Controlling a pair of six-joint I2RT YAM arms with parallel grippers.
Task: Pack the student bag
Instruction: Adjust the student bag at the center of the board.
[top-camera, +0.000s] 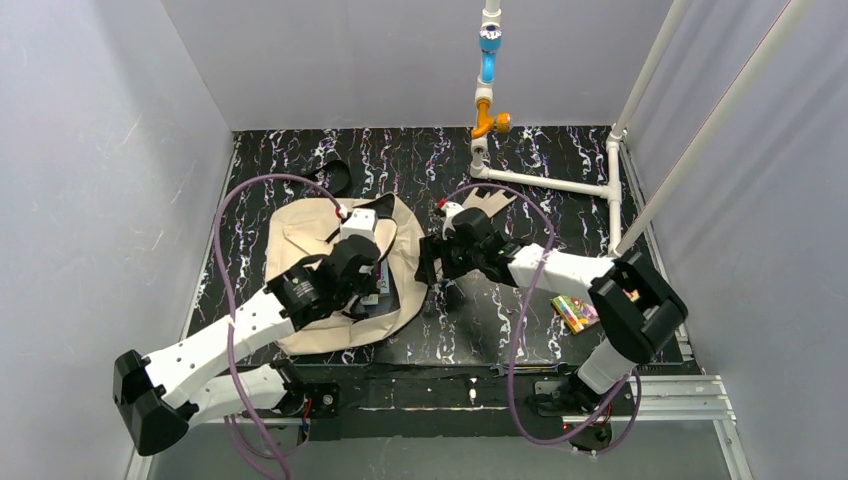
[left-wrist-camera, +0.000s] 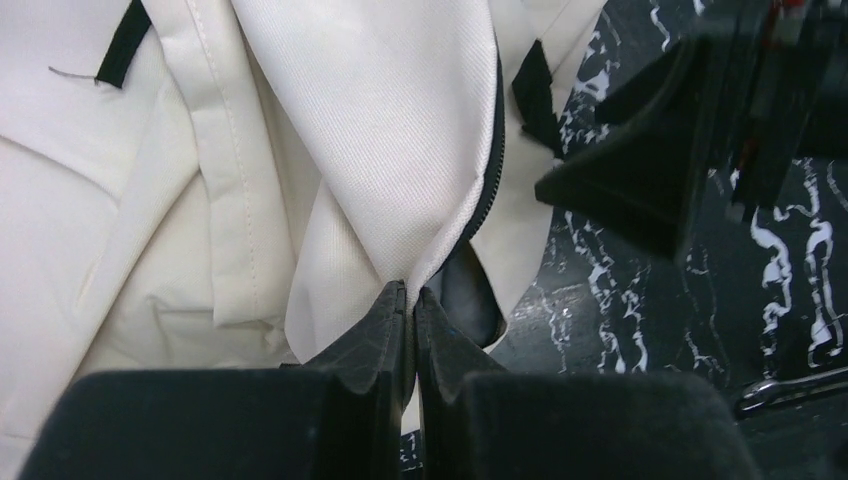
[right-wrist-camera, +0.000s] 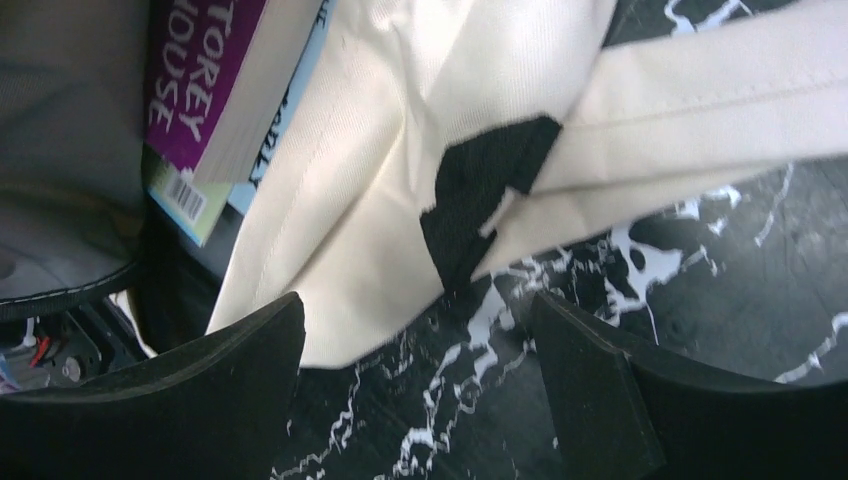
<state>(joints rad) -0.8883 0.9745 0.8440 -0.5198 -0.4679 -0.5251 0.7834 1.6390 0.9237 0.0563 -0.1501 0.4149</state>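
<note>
The left fingers (left-wrist-camera: 375, 335) pinch the opening edge of the student bag (top-camera: 300, 235), and the open right fingers (right-wrist-camera: 590, 370) hover just beside its right edge.

Colourful packet (top-camera: 575, 312) lies on marbled table (top-camera: 560, 160).

The top camera looks down on the whole bag (top-camera: 300, 240) from high above; both wrist cameras sit close at its right edge, shared by all.

Even bright light, wrist foregrounds perhaps blurred
</note>
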